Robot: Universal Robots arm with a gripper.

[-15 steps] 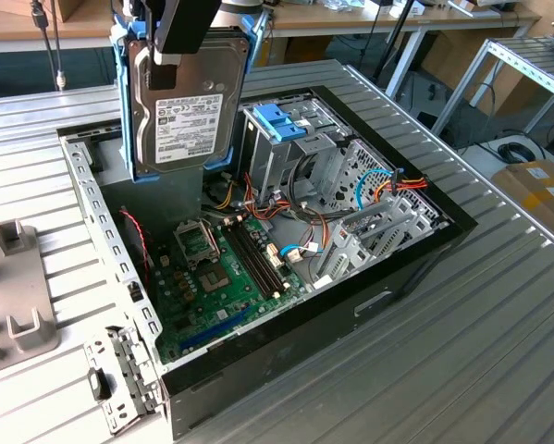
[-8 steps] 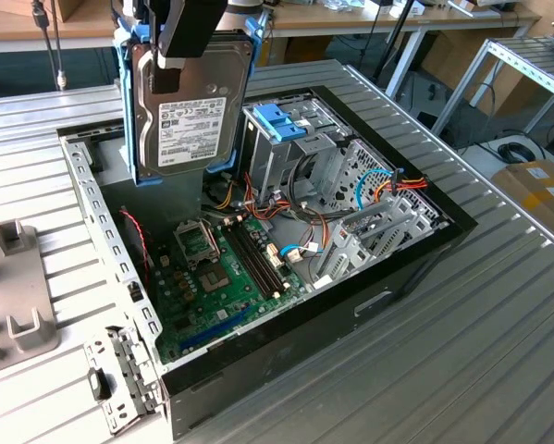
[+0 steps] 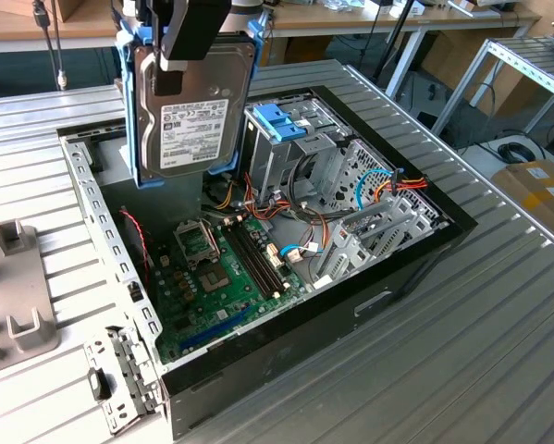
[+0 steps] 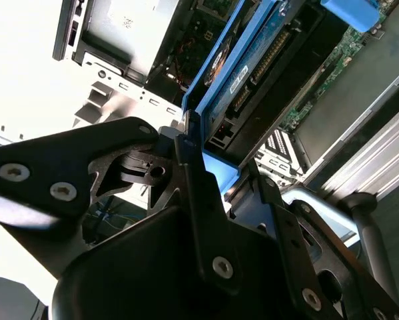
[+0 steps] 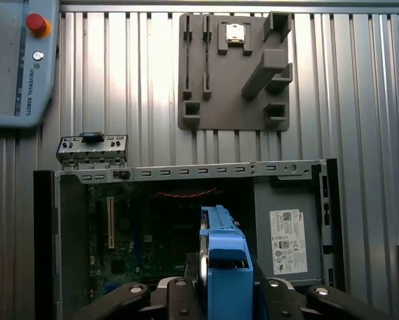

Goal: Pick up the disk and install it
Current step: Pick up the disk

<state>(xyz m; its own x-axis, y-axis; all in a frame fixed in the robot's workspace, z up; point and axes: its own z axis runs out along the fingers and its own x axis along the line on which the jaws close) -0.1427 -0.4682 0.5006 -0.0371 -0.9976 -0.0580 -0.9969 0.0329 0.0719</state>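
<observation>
- Gripper [image 3: 186, 46] is clamped on the disk [image 3: 195, 116] and holds it upright in the air, upper left-centre of the exterior view.
- The label side faces the camera, and the blue carrier frame shows along both long edges.
- The disk hangs over the upper-left part of the open case [image 3: 350, 305], just left of the drive cage [image 3: 300, 162] with its blue handle [image 3: 281, 120].
- Motherboard [image 3: 221, 268] lies lower in the frame, inside the case.
- In the first wrist view, fingers [image 5: 176, 293] pinch the carrier from both sides, and the power supply [image 5: 287, 230] sits in the case.
- Grey fixture plate [image 3: 13, 296] rests on the table [image 3: 480, 351] at the exterior view's left edge.
</observation>
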